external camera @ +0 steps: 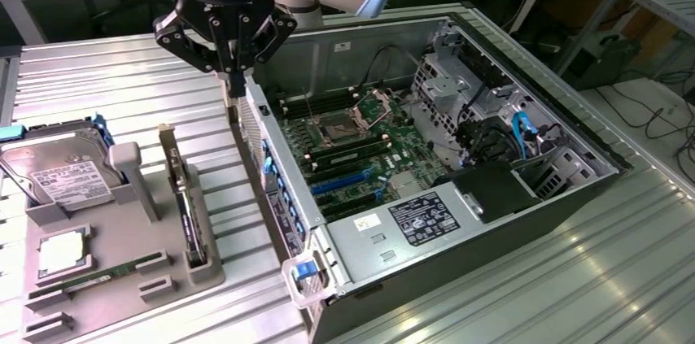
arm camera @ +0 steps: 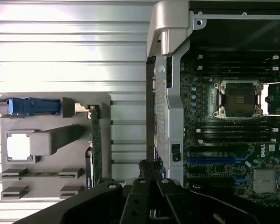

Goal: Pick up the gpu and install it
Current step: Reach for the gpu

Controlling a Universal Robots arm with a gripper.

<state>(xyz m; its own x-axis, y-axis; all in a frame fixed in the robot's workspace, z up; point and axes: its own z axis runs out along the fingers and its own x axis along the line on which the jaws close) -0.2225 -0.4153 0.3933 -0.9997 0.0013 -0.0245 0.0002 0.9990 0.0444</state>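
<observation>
The gpu (external camera: 185,202) stands on edge in a slot of the grey holder tray (external camera: 114,299), seen as a thin dark slab with a pale bracket end at the far side. In the wrist view the gpu (arm camera: 96,144) is a narrow green strip along the tray's (arm camera: 56,100) edge nearest the case. My gripper (external camera: 231,88) hangs shut above the gap between the tray and the open computer case (external camera: 325,234), with nothing between its fingers. It is beside the gpu and higher than it. The gripper's (arm camera: 147,173) black linkage shows in the wrist view.
The tray also holds a hard drive (external camera: 60,169), a CPU (external camera: 63,250) and a RAM stick (external camera: 109,272). The case lies open on the ribbed metal table, showing the motherboard's CPU socket (external camera: 331,131), blue card slots (external camera: 345,183), drive cage and power supply (external camera: 424,222).
</observation>
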